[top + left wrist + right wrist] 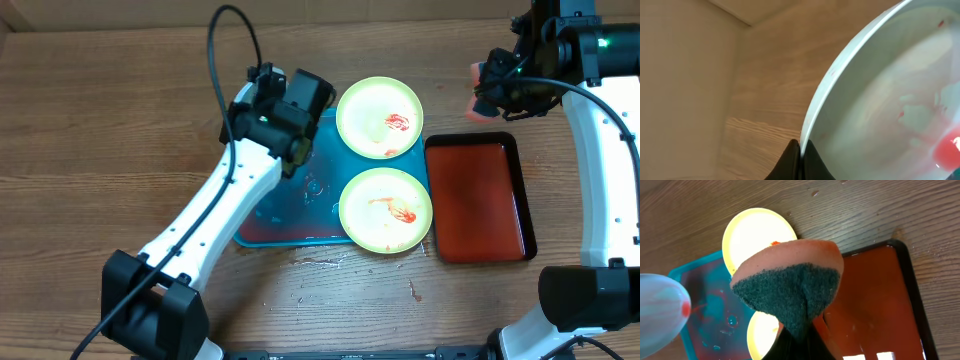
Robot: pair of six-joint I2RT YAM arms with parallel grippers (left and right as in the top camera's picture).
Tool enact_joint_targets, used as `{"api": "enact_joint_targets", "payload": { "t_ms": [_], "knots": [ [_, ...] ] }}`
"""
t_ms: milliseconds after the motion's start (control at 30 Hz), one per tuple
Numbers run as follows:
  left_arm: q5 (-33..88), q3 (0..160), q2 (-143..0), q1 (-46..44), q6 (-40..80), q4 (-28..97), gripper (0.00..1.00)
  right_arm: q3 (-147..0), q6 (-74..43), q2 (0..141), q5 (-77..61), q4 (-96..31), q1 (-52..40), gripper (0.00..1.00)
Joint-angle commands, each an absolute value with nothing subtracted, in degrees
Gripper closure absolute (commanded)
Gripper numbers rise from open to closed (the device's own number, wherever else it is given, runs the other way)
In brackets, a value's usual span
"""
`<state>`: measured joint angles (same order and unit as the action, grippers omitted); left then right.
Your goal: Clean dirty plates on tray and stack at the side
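Nearest the robot, one yellow-green plate (386, 210) lay over the right edge of the teal tray (285, 225), red sauce on its centre, not yet cleaned. Beyond it, the left pincer (799, 152) was clamped on the rim of the light-blue plate (880, 100), lifted over the tray, likely to offer its smeared face for wiping. The second yellow-green plate (380, 118) sat at the tray's far corner. Farthest, past the dark red tray (475, 195), the right pincer (799, 337) gripped a sponge (790, 275) above the counter (100, 100), probably for scrubbing.
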<state>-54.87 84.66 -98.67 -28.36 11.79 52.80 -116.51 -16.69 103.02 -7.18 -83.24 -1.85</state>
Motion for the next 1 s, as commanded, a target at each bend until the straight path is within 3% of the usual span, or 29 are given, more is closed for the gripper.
{"api": "enact_joint_targets", "payload": {
  "t_ms": [0,333,967],
  "knots": [
    [-67.1,85.0,-97.0,-30.9,14.2,51.9,0.96,-117.1,-16.7,101.6,-6.5,-83.1,-1.5,0.96],
    [-81.3,85.0,-97.0,-37.3,14.2,50.9,0.96,-117.1,-16.7,101.6,-6.4,-84.1,-1.5,0.96],
    [-81.4,85.0,-97.0,-38.0,14.2,50.5,0.96,-117.1,-16.7,101.6,-6.0,-84.4,-1.5,0.96]
  ]
}}
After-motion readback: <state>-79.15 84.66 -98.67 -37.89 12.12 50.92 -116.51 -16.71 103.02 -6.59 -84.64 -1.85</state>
